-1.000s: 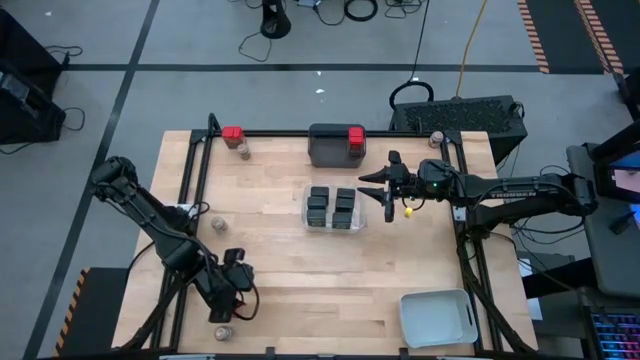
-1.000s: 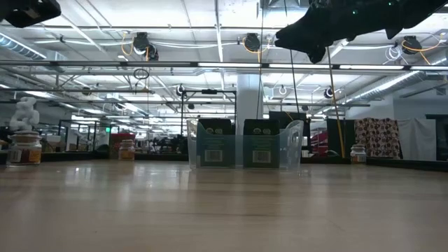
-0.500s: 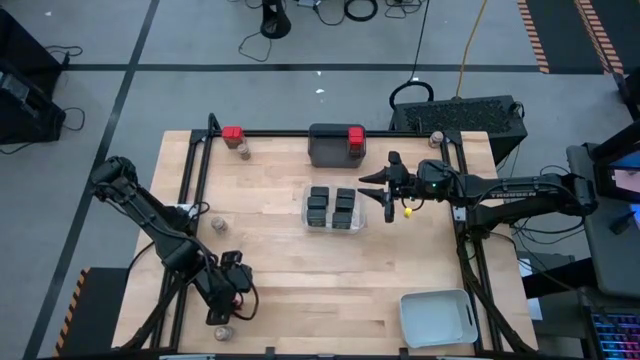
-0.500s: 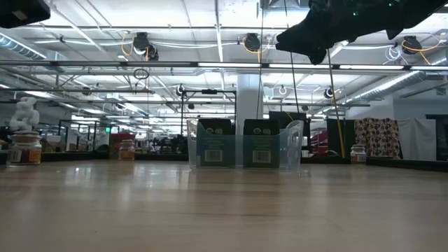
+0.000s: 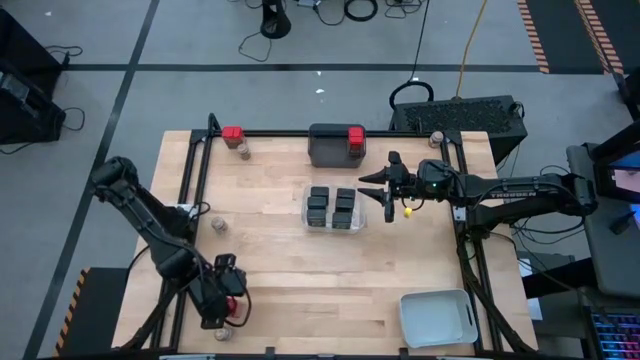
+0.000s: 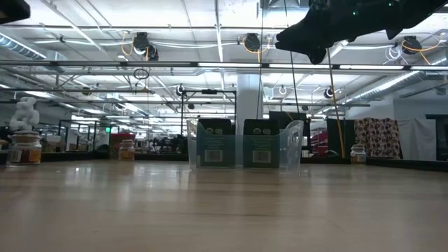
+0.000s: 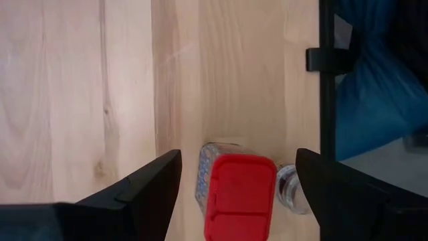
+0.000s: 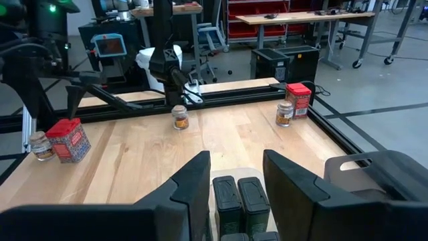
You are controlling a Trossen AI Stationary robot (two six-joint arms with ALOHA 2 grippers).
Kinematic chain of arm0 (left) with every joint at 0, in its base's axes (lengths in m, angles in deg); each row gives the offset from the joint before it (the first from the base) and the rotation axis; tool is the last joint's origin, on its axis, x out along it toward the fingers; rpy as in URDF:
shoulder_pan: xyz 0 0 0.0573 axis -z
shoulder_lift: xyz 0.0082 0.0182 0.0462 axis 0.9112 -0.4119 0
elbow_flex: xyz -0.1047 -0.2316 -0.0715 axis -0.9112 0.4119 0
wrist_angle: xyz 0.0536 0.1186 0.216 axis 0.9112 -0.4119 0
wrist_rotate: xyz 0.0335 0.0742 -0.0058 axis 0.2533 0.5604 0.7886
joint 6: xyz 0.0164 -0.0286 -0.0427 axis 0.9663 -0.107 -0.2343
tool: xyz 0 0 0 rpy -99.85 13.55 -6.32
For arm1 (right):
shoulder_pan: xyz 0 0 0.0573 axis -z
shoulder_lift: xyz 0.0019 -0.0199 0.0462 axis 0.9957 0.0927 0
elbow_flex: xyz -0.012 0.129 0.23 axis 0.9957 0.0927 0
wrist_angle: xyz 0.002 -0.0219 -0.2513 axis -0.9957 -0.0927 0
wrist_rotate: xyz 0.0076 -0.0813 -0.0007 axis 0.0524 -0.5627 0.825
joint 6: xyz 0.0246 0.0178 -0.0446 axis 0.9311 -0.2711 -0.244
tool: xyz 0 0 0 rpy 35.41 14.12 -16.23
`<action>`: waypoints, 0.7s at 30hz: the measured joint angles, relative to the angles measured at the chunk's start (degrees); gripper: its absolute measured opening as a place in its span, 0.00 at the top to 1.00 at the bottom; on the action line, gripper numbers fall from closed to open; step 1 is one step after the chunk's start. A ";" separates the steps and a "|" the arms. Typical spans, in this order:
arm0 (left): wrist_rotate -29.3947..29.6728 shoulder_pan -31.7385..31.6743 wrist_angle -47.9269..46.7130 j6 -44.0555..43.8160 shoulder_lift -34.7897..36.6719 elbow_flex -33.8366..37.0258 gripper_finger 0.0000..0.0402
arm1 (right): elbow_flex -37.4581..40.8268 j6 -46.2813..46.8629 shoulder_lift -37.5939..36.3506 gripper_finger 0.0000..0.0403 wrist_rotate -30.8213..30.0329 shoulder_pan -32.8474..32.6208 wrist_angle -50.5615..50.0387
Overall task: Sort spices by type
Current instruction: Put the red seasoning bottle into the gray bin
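Red-lidded spice tin (image 7: 239, 196), upright.

A light wooden bench (image 5: 300, 270) framed by black rails was seen standing on a grey floor (image 5: 250, 95) crossed by dark tape lines. Cables (image 5: 360, 10) were strewn on the floor beyond it. A white ceiling (image 6: 175, 21) hung with pipes and lamps was shown overhead. Work tables (image 8: 314, 17) and red shelving (image 8: 257, 17) were visible farther back.
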 joint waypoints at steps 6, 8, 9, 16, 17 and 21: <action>1.29 2.48 0.01 -1.17 -2.13 0.00 0.26 | 0.00 -0.26 0.00 0.70 -0.02 0.00 0.01; 1.29 3.07 -0.43 -1.75 -3.08 0.00 0.26 | 0.00 -0.33 0.00 0.70 -0.01 0.00 -0.01; 1.24 3.38 -0.51 -1.78 -3.46 0.00 0.26 | 0.00 -0.36 0.00 0.70 -0.01 0.00 0.00; 1.22 4.82 -0.49 -3.17 -5.54 0.00 0.26 | 0.00 -0.24 0.00 0.70 -0.02 0.00 -0.01; 1.22 5.08 -0.53 -3.26 -5.72 0.00 0.26 | 0.00 -0.13 0.00 0.70 0.00 0.00 -0.01; 1.71 6.03 -0.63 -3.30 -6.60 0.00 0.26 | 0.00 -0.02 0.00 0.70 0.00 0.00 0.00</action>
